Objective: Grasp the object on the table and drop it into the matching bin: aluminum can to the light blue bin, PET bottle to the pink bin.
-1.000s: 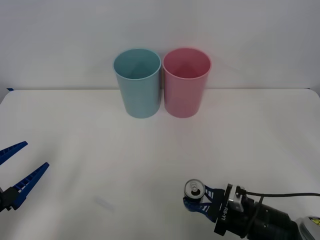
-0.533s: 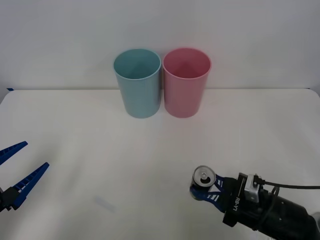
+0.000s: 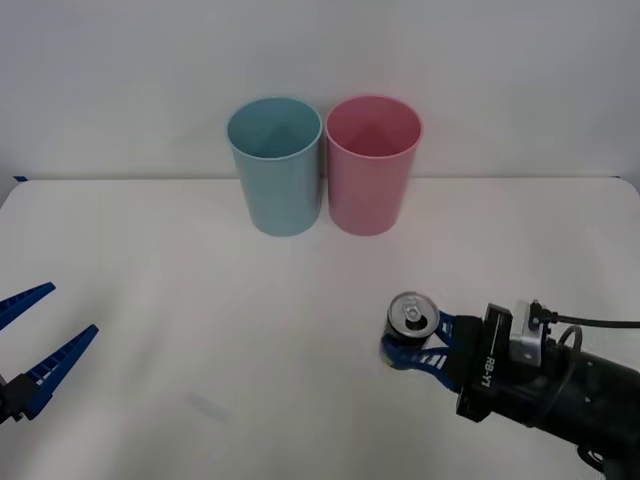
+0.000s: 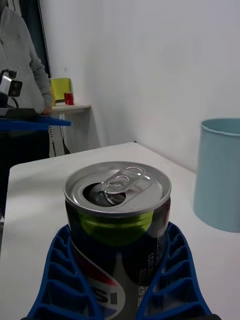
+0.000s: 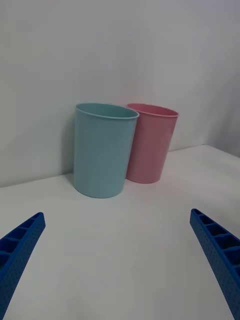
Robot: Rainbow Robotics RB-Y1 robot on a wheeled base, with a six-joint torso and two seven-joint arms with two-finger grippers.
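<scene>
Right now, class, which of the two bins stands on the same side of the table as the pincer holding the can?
The pink bin. It stands right of the light blue bin, on the side where the right pincer grips the aluminum can.

A lab: bare white wall (image 3: 500, 60), white table (image 3: 200, 300).

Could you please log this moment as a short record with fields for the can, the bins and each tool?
can: aluminum can, upright, pull-tab lid open, gripped between the right tool's fingers
right tool: right tool, shut on the can, near right of the table
left tool: left tool, open, idle at the near left edge
bins: light blue bin and pink bin, side by side at the far edge, blue on the left
</scene>
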